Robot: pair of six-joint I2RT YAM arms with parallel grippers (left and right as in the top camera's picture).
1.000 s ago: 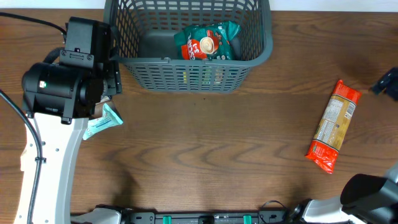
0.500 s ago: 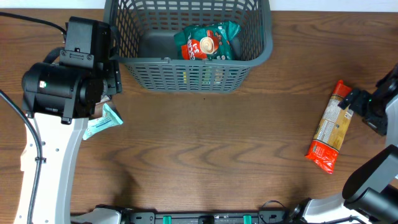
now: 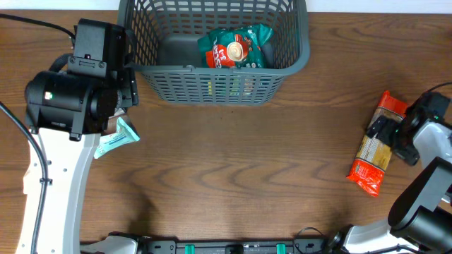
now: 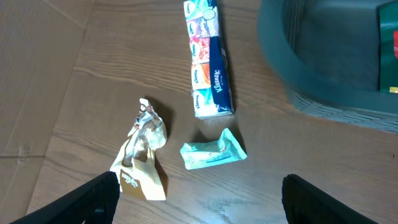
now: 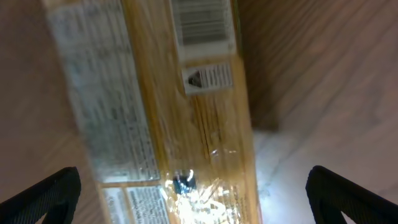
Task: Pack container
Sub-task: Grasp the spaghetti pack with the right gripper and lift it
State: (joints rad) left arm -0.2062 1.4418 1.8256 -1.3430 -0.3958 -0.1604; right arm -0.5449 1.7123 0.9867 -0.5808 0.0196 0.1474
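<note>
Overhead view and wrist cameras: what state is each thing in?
container: upright, one packet inside
green snack packet: lying in container
pasta packet: flat on table
tissue pack: flat on table
mint wrapper: flat on table
gold wrapper: crumpled, on table
left gripper: open, empty
right gripper: open, over pasta packet

The white-and-black left arm [image 3: 60, 134] aims its wrist down at a slant, the black two-finger left gripper [image 4: 199, 193] spread wide. The right gripper [image 3: 393, 131] (fingers fully apart) also faces down, its white right arm [image 3: 432, 141] bent behind it.
</note>
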